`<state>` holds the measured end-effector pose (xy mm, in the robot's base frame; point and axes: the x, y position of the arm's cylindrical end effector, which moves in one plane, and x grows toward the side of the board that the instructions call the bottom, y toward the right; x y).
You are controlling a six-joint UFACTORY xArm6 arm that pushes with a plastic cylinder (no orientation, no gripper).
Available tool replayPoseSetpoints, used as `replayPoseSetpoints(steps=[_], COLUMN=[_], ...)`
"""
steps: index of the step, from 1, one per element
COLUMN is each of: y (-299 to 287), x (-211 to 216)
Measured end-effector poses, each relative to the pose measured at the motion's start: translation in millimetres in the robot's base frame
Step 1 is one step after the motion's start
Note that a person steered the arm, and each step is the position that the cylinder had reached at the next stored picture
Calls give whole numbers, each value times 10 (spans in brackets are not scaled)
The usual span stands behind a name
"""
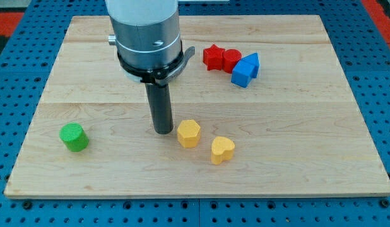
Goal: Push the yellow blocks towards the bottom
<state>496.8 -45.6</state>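
A yellow hexagon block [189, 133] lies on the wooden board just below its middle. A yellow heart block [222, 149] lies a little to the right and lower, apart from the hexagon. My tip [163, 130] rests on the board just left of the yellow hexagon, very near its left side, with a thin gap. The rod rises from there into the arm's grey body at the view's top.
A green cylinder [74, 137] sits at the left, near the lower edge. A red star [212, 57], a red cylinder [231, 60] and a blue block [245, 69] cluster at the upper right. The board's bottom edge [195, 194] is below the yellow blocks.
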Motion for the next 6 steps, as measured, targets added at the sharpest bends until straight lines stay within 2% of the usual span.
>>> replayPoseSetpoints(steps=[1, 2, 3, 4, 5, 6], y=[687, 331, 599, 598, 116, -104], x=[52, -74, -727, -1383, -1514, -1581])
